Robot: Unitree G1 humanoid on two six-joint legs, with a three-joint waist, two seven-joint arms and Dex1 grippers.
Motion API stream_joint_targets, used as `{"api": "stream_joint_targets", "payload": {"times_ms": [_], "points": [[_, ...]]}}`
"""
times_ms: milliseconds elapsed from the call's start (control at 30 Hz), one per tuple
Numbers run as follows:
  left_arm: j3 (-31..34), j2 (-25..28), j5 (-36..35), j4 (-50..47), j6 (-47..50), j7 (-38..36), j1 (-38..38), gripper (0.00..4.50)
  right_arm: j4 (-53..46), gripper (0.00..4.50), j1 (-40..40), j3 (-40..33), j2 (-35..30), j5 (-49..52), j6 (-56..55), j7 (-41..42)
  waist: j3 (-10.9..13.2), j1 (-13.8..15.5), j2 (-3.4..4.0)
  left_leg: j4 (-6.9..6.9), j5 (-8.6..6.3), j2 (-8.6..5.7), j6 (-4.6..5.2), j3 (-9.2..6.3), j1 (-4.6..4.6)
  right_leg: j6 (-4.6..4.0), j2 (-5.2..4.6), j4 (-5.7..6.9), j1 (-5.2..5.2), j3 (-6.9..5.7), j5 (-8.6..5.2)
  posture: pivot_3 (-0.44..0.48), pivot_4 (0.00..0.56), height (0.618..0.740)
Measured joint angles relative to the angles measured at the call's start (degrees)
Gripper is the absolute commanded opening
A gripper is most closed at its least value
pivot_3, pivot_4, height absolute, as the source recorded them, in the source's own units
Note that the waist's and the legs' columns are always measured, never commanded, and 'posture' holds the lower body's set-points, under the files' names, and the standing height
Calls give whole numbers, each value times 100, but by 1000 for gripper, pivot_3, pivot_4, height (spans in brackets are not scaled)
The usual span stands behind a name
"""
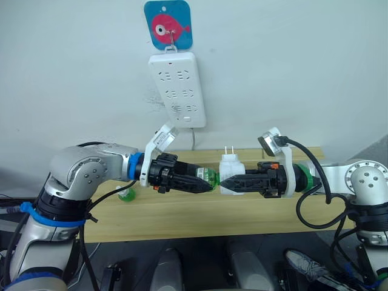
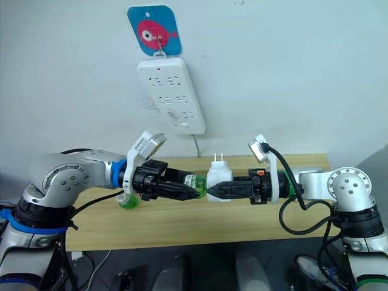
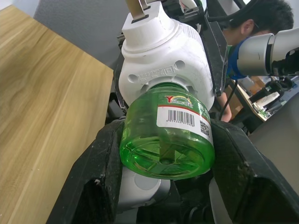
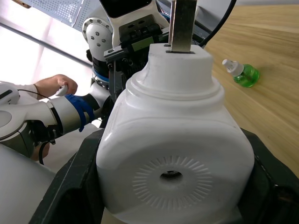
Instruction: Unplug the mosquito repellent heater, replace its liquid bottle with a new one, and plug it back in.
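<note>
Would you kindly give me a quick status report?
Left gripper shut on green bottle. Right gripper shut on heater, unplugged, held above table. Second green bottle lies on table.

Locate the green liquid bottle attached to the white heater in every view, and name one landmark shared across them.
Left eye view: green bottle at centre, between the left hand and the heater.
Right eye view: just left of centre, against the heater.
Left wrist view: large, centre, between the black fingers.
Right wrist view: hidden behind the heater held by the right hand.
Shared landmark: the heater's metal prongs.
</note>
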Motion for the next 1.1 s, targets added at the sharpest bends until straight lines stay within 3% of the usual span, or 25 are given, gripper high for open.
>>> {"api": "stream_joint_targets", "payload": {"times_ms": [233,467,667,833,967,1100], "points": [[18,-101,147,-96,-348,145,181,2345,57,3061,14,-7,-11,-55,-21,-14,0,3,0,0,0,0,0,1,-1,0,-1,-1,0,1,0,-109,214,725],[25,-21,634,-106,-740,66,352,4453,76,3061,49,-52,-100,-62,-10,-26,0,4,0,0,0,-1,0,3,0,0,-1,0,0,3,0,-109,213,725],[-20,209,1133,-133,-1354,-361,635,4500,76,3061,51,-55,-98,-62,-8,-26,0,3,0,-1,0,-1,0,4,1,-1,-1,0,0,4,0,-109,213,725],[-117,152,2369,-92,-3351,-686,1296,4500,80,3061,60,-61,-97,-63,-8,-27,0,19,1,-2,0,-1,0,11,3,-1,-3,-3,0,10,1,-111,210,725],[8,-686,3280,176,-6130,-792,1781,4500,81,3061,63,-61,-89,-63,-9,-29,-1,42,1,1,0,-4,0,20,-2,-4,-9,-9,0,14,3,-110,210,725],[16,-1038,3551,331,-7567,-924,1913,4500,86,3061,62,-61,-89,-64,-9,-29,-1,35,1,1,-1,-5,1,18,-1,-4,-9,-4,0,14,3,-110,208,725]]}}
